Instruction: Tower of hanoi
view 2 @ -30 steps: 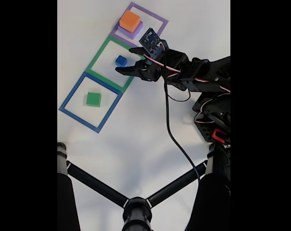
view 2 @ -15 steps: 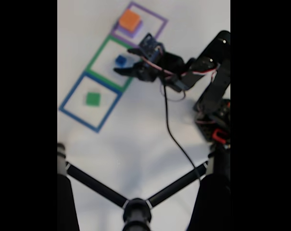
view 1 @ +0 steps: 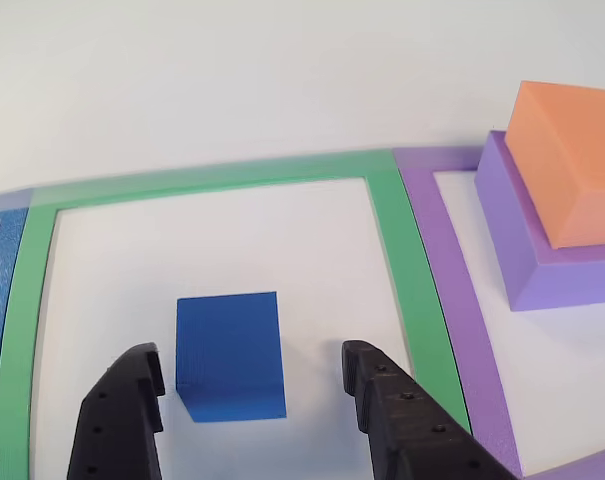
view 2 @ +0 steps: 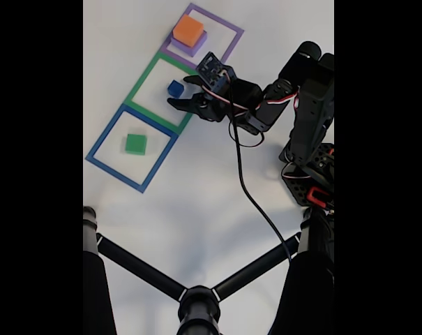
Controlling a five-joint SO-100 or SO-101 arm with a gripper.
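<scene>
The small blue cube (view 1: 230, 353) (view 2: 175, 88) rests inside the green square frame (view 1: 402, 260) (view 2: 142, 78). My gripper (view 1: 252, 385) (view 2: 181, 91) is open, its black fingers (view 1: 122, 405) flanking the cube's near end without touching it. An orange block (view 1: 567, 160) (view 2: 188, 30) sits on the flat purple block (view 1: 527, 250) (view 2: 193, 47) inside the purple frame (view 1: 447, 260) (view 2: 228, 42). A green block (view 2: 134, 144) lies inside the blue frame (view 2: 106, 139).
The three frames lie in a diagonal row on a white table (view 2: 197, 195). A black cable (view 2: 249, 195) trails from the arm across the table. A black tripod (view 2: 197, 300) spreads along the bottom edge, and the arm's base (view 2: 312, 174) stands at the right.
The arm's elbow has risen and moved to the left. The gripper has shifted slightly left, staying open around the blue cube. The blocks have not moved.
</scene>
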